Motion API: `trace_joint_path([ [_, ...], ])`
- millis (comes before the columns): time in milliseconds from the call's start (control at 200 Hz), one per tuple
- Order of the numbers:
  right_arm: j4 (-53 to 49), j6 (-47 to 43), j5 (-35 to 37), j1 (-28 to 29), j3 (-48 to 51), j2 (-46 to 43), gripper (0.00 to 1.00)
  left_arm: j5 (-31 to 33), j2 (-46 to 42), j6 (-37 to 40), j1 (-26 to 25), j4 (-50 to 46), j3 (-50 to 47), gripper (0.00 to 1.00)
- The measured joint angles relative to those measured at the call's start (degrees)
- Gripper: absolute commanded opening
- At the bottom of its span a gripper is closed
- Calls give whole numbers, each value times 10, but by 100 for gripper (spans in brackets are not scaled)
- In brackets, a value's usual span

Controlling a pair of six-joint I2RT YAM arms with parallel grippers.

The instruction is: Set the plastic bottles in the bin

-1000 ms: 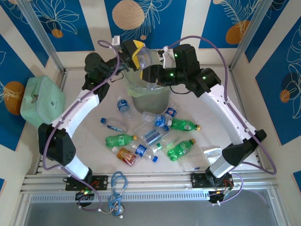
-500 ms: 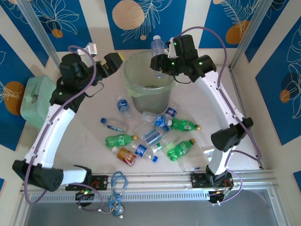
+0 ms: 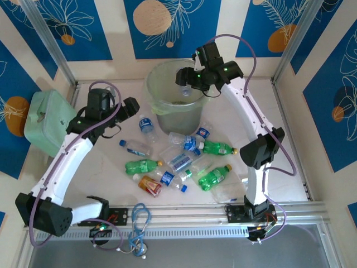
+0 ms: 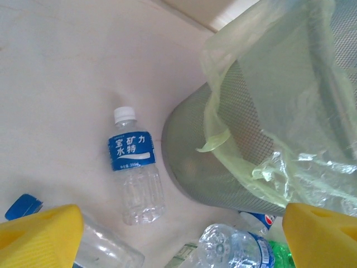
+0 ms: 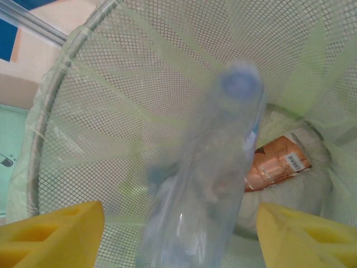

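right claw (image 3: 186,82) above bin (image 3: 178,120), left arm (image 3: 72,153) bent

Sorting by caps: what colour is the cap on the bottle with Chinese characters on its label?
White cap on that bottle; clearest in left wrist view.

Bright, even light; soft shadows; motion-blurred bottle (image 5: 206,184) in right wrist view.

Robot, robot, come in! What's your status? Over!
Left end effector open, near clear blue-labelled plastic bottle beside round grey-green mesh bin. Right end effector open over bin, blurred clear plastic bottle loose between pads. Nothing blocking bin mouth.
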State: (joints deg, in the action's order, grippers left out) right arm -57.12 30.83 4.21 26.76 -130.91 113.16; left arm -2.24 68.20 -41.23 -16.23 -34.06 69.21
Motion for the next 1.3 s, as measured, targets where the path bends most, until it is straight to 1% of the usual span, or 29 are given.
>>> trace_joint_path([
  [100, -3, 0, 3, 0, -6, 0, 78, 3, -5, -5, 2, -6, -8, 92],
  [270, -13, 0, 4, 3, -13, -3, 78, 11, -7, -19, 14, -30, -29, 85],
  [345, -14, 0, 13, 14, -5, -14, 78, 13, -7, -28, 23, -41, -45, 83],
  [435, -2, 0, 24, 41, 43, -55, 78, 15, -7, -39, 31, -54, -69, 81],
  [570, 26, 7, 29, 97, 138, -152, 78, 14, -1, -55, 46, -67, -99, 77],
  [725, 62, 11, 29, 149, 226, -252, 78, 8, 34, -70, 59, -71, -114, 77],
  [825, 79, 12, 29, 178, 280, -296, 78, 3, 59, -82, 62, -68, -126, 75],
  [920, 89, 18, 26, 199, 327, -316, 78, -6, 80, -93, 64, -56, -143, 73],
  [1080, 99, 32, 15, 220, 385, -318, 78, -18, 109, -124, 69, -24, -171, 70],
  [1160, 100, 37, 12, 227, 396, -317, 78, -21, 114, -148, 78, -5, -186, 68],
  [1300, 110, 41, 8, 236, 396, -315, 79, -26, 114, -187, 103, 35, -210, 67],
])
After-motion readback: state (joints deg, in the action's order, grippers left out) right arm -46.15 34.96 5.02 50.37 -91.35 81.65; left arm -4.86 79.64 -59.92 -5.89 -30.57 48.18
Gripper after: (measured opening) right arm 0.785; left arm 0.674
